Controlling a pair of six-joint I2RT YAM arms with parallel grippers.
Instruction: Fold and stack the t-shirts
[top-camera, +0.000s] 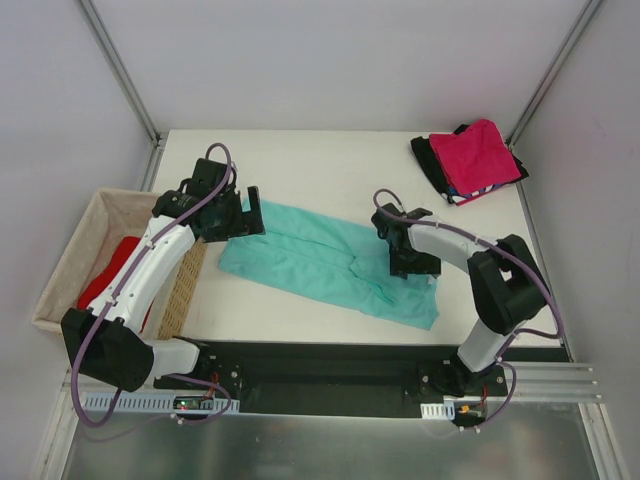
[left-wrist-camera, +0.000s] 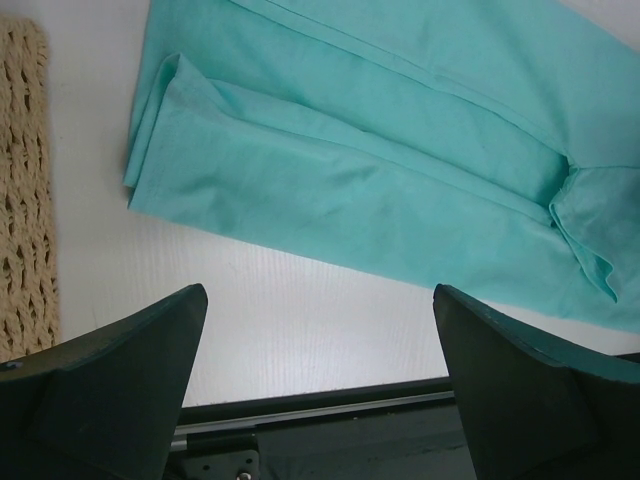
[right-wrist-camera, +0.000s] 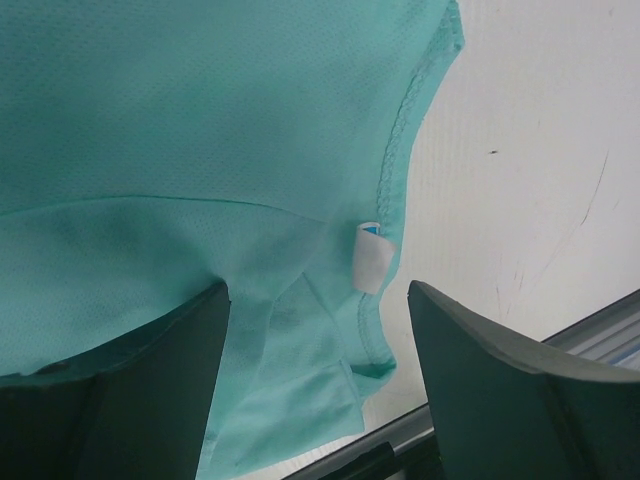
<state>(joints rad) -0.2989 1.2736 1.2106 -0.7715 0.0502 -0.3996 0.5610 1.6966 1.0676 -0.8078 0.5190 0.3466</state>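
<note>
A teal-green t-shirt (top-camera: 330, 262) lies folded lengthwise across the middle of the table (top-camera: 300, 170). My left gripper (top-camera: 243, 222) is open at its left end; in the left wrist view its fingers (left-wrist-camera: 120, 370) stand over bare table just short of the shirt's edge (left-wrist-camera: 330, 190). My right gripper (top-camera: 412, 268) is open over the shirt's right end, and the hem and a white label (right-wrist-camera: 372, 256) lie between the fingers, ungripped. A magenta-pink t-shirt (top-camera: 478, 152) tops a folded pile with a black t-shirt (top-camera: 432, 160) and a striped edge (top-camera: 470, 197). A red t-shirt (top-camera: 108, 270) lies in the basket.
The tan wicker basket (top-camera: 75, 250) stands off the table's left edge, and its woven rim (left-wrist-camera: 22, 190) shows in the left wrist view. Black base rails (top-camera: 330, 365) run along the near edge. White walls with metal frame posts enclose the back and sides.
</note>
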